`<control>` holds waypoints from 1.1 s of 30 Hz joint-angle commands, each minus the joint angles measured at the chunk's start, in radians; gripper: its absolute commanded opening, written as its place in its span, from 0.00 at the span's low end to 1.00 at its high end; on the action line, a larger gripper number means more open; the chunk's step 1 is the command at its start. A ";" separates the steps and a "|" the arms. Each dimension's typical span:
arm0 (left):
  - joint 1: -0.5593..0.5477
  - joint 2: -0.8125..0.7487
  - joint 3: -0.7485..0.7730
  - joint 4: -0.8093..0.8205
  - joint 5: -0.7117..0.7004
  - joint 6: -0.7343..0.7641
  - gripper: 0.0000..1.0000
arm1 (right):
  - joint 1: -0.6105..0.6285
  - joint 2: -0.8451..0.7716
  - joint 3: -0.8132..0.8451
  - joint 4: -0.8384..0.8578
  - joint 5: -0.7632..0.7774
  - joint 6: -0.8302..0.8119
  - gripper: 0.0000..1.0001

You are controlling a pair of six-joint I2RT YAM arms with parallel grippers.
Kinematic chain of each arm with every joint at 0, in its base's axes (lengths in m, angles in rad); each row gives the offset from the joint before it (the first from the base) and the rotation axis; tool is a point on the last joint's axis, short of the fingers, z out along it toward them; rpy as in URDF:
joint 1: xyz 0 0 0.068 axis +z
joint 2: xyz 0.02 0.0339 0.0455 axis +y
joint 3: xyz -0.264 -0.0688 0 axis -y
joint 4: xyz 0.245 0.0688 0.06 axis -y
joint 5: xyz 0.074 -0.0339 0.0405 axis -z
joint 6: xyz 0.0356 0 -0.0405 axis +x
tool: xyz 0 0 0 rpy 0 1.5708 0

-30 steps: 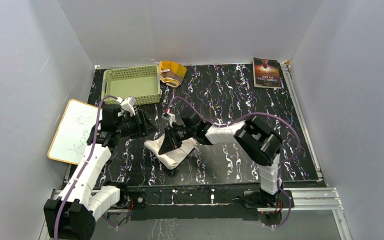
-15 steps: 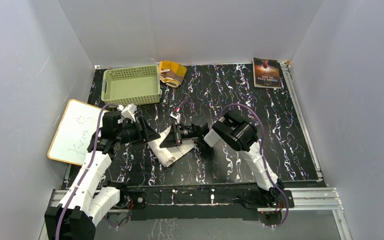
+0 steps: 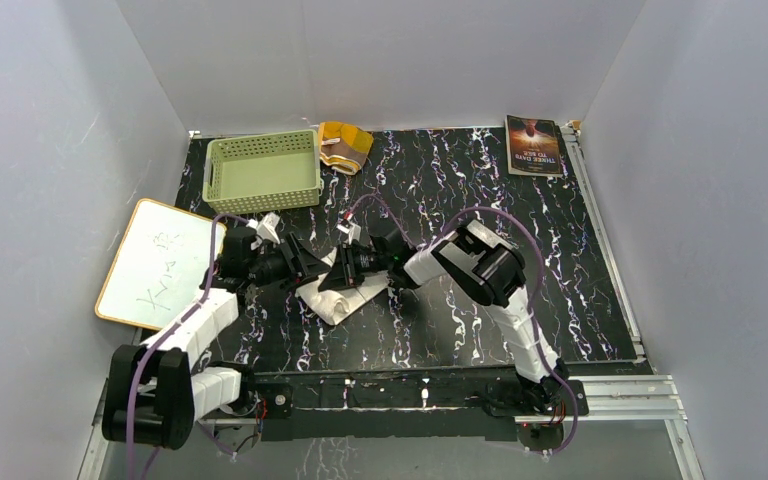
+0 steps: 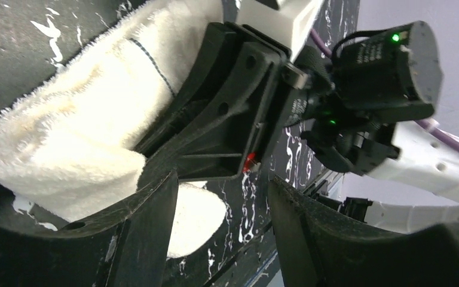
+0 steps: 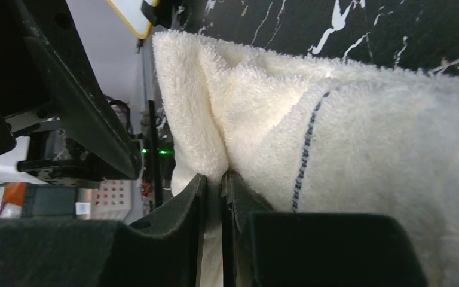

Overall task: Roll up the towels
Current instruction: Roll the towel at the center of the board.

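Note:
The white towel [image 3: 341,299] lies bunched and partly folded on the black marbled table, near the front left. My right gripper [image 3: 333,279] is shut on a fold of the white towel [image 5: 346,137], and the cloth is pinched between the jaws [image 5: 221,179]. My left gripper [image 3: 309,270] is open right beside it. In the left wrist view the left gripper [image 4: 218,200] has its fingers spread in front of the right gripper's black body, with the white towel [image 4: 66,143] just beyond. The brown and orange towel [image 3: 345,143] sits rolled at the back, next to the basket.
A green basket [image 3: 263,170] stands at the back left. A white board with a tan edge [image 3: 155,262] lies at the left table edge. A dark book [image 3: 534,146] lies at the back right. Grey walls enclose the table.
My left gripper has moved right, up against the right gripper. The right arm has folded in, and its gripper has shifted slightly back and left with the towel.

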 commanded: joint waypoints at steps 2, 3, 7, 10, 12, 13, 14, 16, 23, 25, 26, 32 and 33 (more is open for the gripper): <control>0.005 0.061 -0.021 0.118 -0.059 -0.006 0.54 | 0.003 -0.030 0.028 -0.314 0.152 -0.250 0.00; 0.004 0.064 -0.032 0.124 -0.080 -0.003 0.54 | 0.005 -0.033 0.028 -0.325 0.161 -0.259 0.00; 0.004 0.081 -0.076 0.148 -0.180 0.021 0.54 | 0.014 -0.038 0.044 -0.393 0.201 -0.301 0.00; 0.004 0.117 -0.103 0.191 -0.234 0.024 0.54 | 0.023 -0.055 0.053 -0.448 0.240 -0.337 0.00; 0.004 0.142 -0.120 0.226 -0.258 0.024 0.54 | 0.026 -0.081 0.050 -0.487 0.273 -0.365 0.00; 0.004 0.156 -0.126 0.237 -0.268 0.028 0.54 | 0.028 -0.098 0.051 -0.517 0.293 -0.386 0.02; 0.005 0.170 -0.133 0.253 -0.274 0.029 0.54 | 0.030 -0.116 0.054 -0.551 0.314 -0.409 0.07; 0.005 0.190 -0.142 0.273 -0.284 0.031 0.54 | 0.037 -0.157 0.056 -0.614 0.357 -0.469 0.15; 0.004 0.221 -0.168 0.316 -0.287 0.028 0.54 | 0.048 -0.275 0.036 -0.775 0.409 -0.561 0.28; 0.004 0.229 -0.170 0.323 -0.283 0.031 0.54 | 0.050 -0.317 0.010 -0.766 0.383 -0.552 0.30; 0.004 0.233 -0.171 0.326 -0.279 0.033 0.54 | 0.053 -0.336 -0.007 -0.757 0.367 -0.542 0.32; 0.004 0.264 -0.179 0.362 -0.260 0.030 0.54 | 0.072 -0.408 -0.098 -0.641 0.287 -0.430 0.38; 0.004 0.264 -0.179 0.365 -0.257 0.029 0.54 | 0.074 -0.415 -0.116 -0.613 0.282 -0.405 0.40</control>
